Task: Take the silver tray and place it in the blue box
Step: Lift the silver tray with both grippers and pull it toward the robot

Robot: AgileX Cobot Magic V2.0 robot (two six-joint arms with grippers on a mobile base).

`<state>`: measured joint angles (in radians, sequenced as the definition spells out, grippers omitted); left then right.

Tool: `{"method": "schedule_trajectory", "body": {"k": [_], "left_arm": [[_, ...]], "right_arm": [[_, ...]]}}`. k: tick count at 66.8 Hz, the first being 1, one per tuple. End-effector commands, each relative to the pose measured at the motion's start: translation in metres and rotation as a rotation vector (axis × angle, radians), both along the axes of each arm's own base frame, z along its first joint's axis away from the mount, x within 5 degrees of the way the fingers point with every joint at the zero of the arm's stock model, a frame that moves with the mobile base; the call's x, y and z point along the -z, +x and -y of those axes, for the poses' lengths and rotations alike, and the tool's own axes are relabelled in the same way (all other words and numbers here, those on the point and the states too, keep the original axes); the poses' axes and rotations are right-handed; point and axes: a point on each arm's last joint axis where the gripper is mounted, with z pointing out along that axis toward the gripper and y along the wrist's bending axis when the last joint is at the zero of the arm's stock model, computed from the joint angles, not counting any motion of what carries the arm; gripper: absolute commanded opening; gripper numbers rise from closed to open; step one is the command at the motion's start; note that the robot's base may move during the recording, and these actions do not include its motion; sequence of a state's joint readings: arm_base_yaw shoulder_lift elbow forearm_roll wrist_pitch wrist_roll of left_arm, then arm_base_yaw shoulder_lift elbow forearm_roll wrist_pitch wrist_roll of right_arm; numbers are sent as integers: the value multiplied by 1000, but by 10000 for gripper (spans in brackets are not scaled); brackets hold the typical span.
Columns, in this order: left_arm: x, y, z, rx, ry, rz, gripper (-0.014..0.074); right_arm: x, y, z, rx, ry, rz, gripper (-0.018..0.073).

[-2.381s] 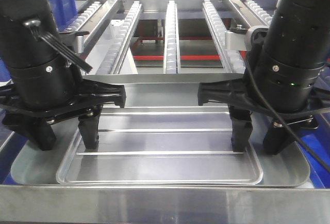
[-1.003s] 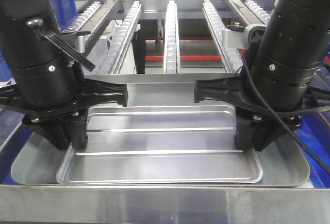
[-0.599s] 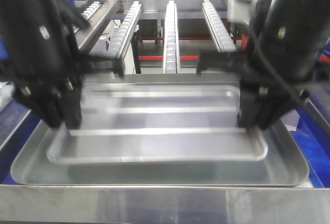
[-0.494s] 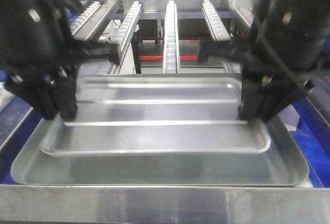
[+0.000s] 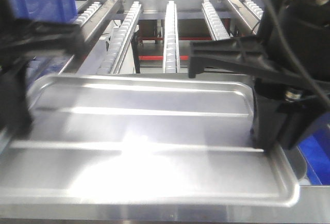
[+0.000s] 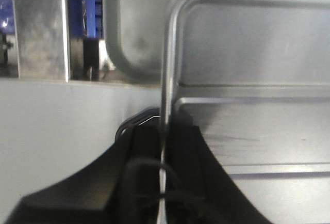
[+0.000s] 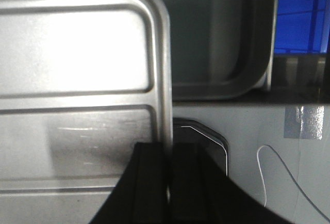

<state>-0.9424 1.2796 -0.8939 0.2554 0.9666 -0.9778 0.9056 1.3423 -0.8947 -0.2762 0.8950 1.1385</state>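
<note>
The black two-fingered left claw [image 6: 162,131] is narrowed hard onto one short rim of the large rectangular shiny silver metal tray [image 5: 144,152]. One finger sits inside the rim and one outside, with the thin edge pinched between them. The black right claw [image 7: 169,149] clamps the opposite short rim in the same way.

In the front view the tray fills the lower half of the picture, carried between the claws at 9 and 3 o'clock. Its two long raised ridges run across, and glare sits near 6 o'clock. The left side is blurred.

A second, duller grey metal tray [image 7: 221,53] lies beneath the held one, its rounded corner showing near 10 o'clock in the left wrist view and between 2 and 3 o'clock in the right. Silver roller rails [image 5: 171,33] run off toward 12 o'clock. Bright blue ribbed plastic [image 6: 85,22] shows at 11 o'clock in the left wrist view; I cannot tell whether it is the box.
</note>
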Motion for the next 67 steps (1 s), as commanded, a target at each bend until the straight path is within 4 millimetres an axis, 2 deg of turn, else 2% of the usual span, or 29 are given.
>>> {"method": "schedule_trajectory", "body": {"k": [1,14,21,36,67], "left_arm": [[-14,-14,1,-11,-108,53,-10],[-17,-36,-1,6,-67,60,-10],[-17,-41,2,19,-64,67,-10],[-17,-41,3,13,-76,68,-10],[-17,-40,6,20,-98,74,-10]], "right_arm": [[-22,-7,-7,-13,103,81,52],[-27,-20,-11,-31,103,85,52],[-29,-23,-8,-38,114,94,52],[-16,-32,5,-19,128,84,52],[-18,-33,7,-19,138,91,52]]}}
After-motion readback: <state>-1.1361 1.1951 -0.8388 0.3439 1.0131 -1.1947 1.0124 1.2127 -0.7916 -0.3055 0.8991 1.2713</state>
